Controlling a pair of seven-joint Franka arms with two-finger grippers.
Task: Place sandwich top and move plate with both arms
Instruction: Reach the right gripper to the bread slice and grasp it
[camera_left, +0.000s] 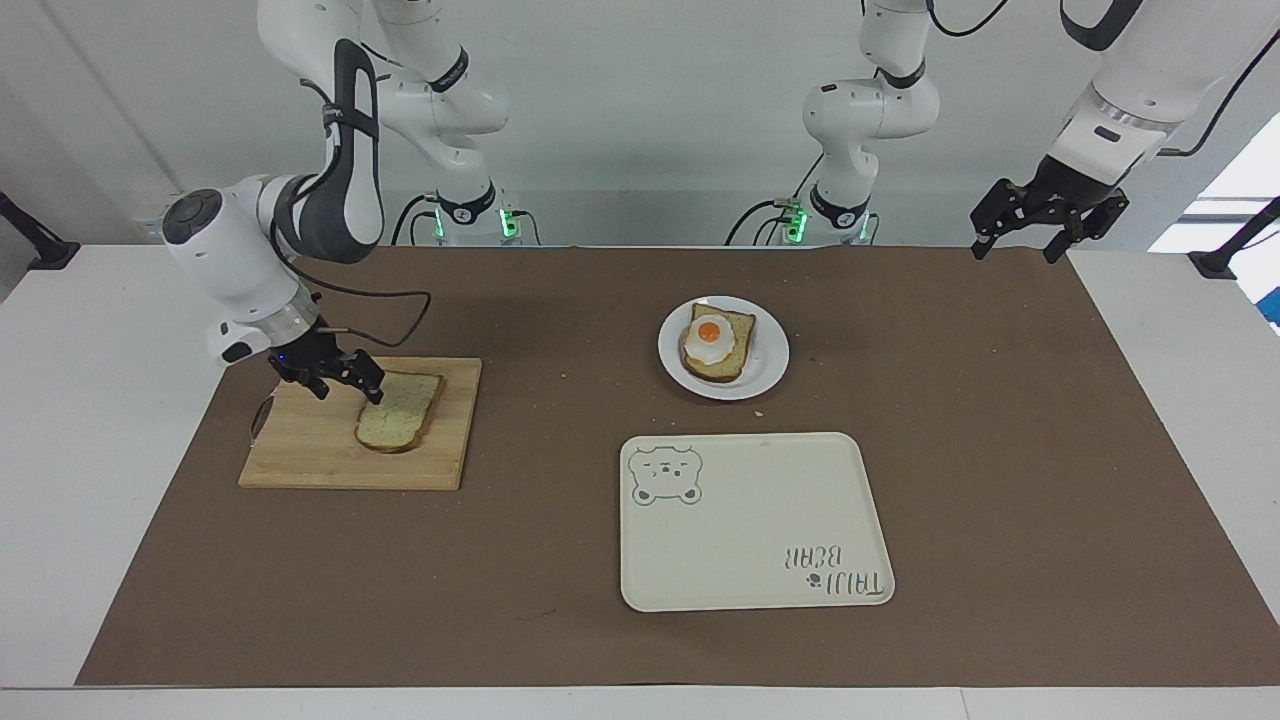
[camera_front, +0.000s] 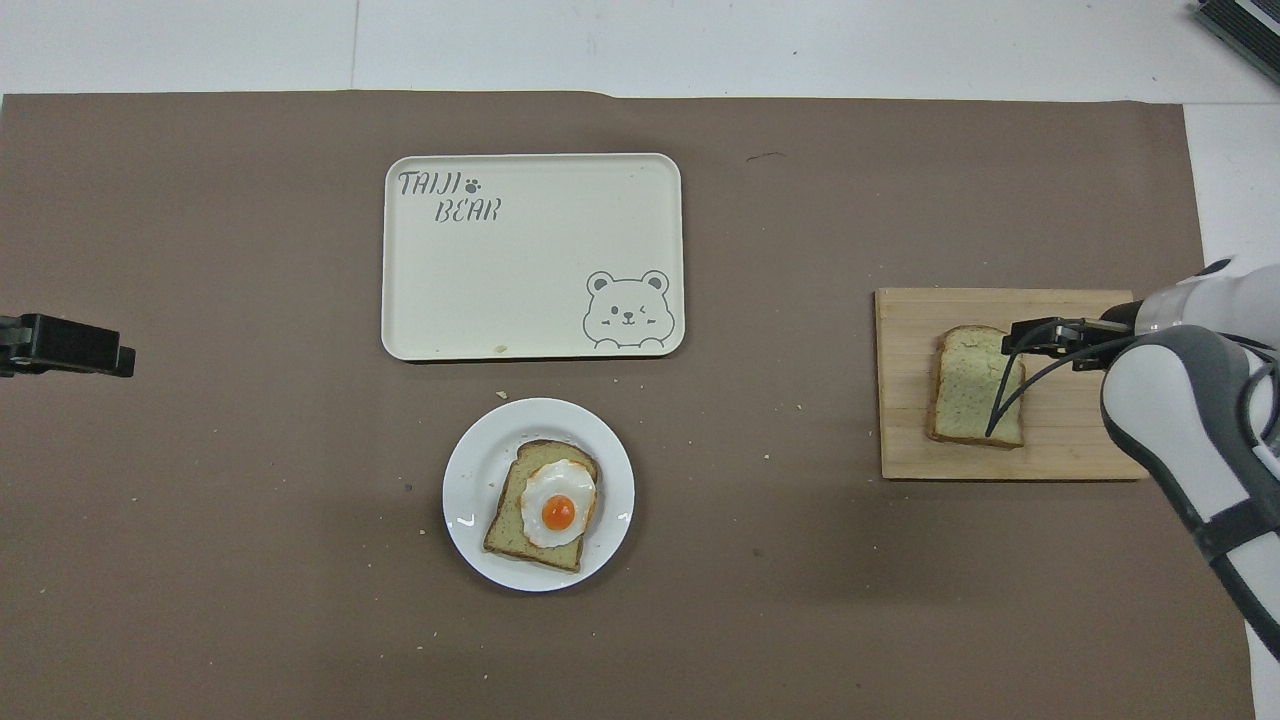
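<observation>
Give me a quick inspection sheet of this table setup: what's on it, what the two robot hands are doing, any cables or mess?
Surface: brown mat over a white table; scattered crumbs.
Job's things: plain speckled bread slice flat on a wooden cutting board; small round white plate holding a bread slice with a fried egg.
Clutter: cream rectangular bear tray, farther from the robots than the plate, nothing on it.
Grippers: right gripper open, low over the board at the plain slice's edge; left gripper open, waiting in the air at the mat's left edge.
Cables: black cable looping from the right wrist.
Surroundings: white wall, arm bases with green lights.
</observation>
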